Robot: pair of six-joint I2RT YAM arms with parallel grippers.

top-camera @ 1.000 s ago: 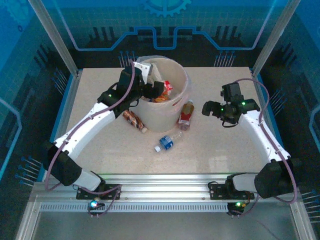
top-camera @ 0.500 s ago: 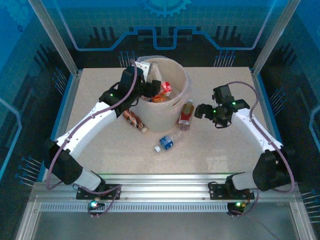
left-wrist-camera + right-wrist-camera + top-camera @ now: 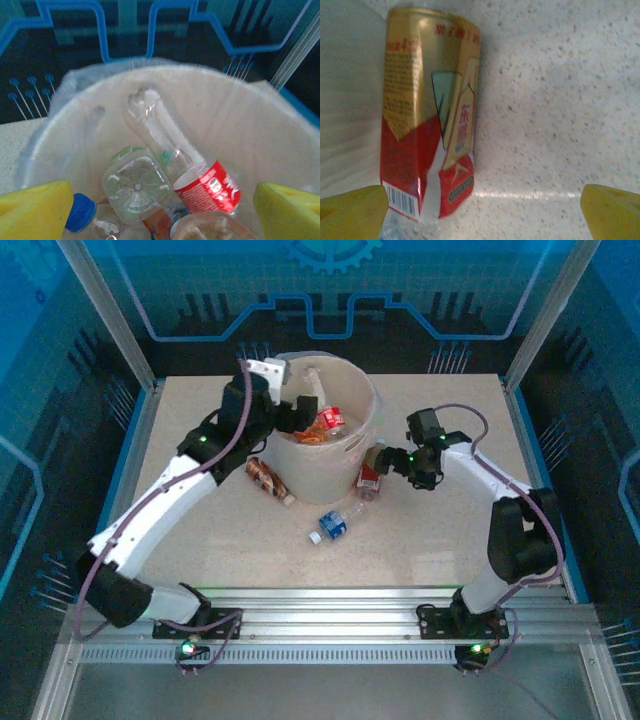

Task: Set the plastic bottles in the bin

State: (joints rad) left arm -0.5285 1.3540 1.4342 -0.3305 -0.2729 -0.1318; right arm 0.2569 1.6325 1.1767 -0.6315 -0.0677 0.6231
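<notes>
Left hand point(image 3: 296, 414) hangs over the 9 o'clock rim of the bin point(image 3: 320, 465), its yellow fingers point(image 3: 35, 207) spread wide with nothing between them. Beneath it, inside the bin, lie several bottles. Among them are a clear red-labelled bottle point(image 3: 200, 180), its base pointing up toward 11 o'clock, and a blue cap point(image 3: 80, 212) beside one finger. Right hand point(image 3: 384, 461) sits low over the worktop point(image 3: 450, 540) at the bin's 4 o'clock, equally wide open and gripping nothing. The red-and-gold bottle point(image 3: 427, 115) lies between its fingers just beside the bin wall, close to one finger and well apart from the other. Two more bottles lie on the worktop: a brown-labelled bottle point(image 3: 268, 480) near the bin's 7 o'clock, and a blue-labelled bottle point(image 3: 334, 524) at its 6 o'clock, farther out.
</notes>
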